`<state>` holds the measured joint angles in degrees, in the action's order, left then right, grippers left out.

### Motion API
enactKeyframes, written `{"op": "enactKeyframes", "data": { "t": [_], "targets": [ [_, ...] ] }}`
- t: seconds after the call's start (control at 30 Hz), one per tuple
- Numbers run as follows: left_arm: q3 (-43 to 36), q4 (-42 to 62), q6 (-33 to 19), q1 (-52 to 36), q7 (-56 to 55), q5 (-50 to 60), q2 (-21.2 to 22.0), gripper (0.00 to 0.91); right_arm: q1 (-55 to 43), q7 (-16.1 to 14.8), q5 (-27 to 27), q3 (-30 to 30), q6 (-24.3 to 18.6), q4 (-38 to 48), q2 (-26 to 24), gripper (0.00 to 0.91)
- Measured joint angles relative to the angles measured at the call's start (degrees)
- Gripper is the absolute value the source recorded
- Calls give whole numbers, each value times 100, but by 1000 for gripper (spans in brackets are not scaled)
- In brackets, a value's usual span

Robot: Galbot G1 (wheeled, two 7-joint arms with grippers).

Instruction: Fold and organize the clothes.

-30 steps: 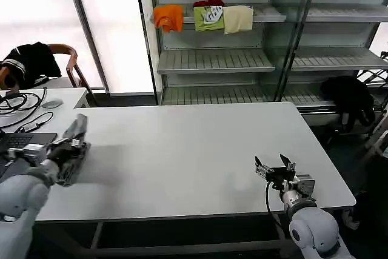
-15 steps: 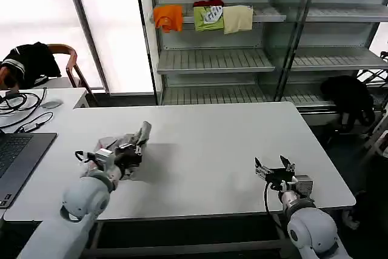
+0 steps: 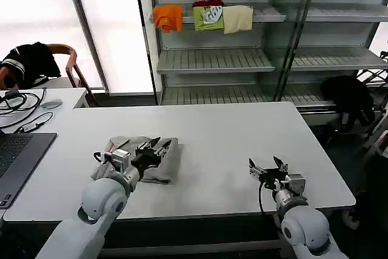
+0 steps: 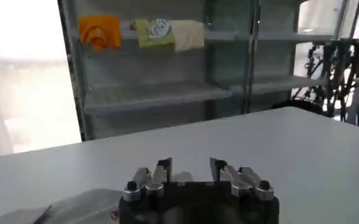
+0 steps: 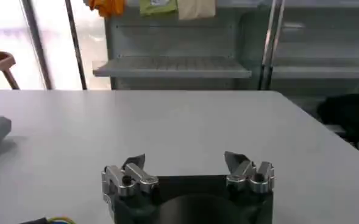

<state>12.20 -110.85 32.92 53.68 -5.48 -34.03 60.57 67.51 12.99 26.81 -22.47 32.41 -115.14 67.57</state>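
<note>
Shirt-wise, the grey T-shirt [image 3: 144, 159] sits folded at lower left of the white surface [image 3: 218, 137], right under the left claw [image 3: 159, 148], whose fingers look spread on top of it. Right claw [image 3: 267, 169] hovers spread at lower right, well apart. Laptop [image 3: 17, 156] at far left edge.
</note>
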Motion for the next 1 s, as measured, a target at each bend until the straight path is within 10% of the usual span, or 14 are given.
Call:
{"op": "enactKeyframes", "data": {
  "t": [1.0],
  "targets": [
    [1433, -390, 18, 680, -565, -20, -439, 907, -2197, 530, 2533, 1729, 77, 1526, 1248, 907]
  ]
}}
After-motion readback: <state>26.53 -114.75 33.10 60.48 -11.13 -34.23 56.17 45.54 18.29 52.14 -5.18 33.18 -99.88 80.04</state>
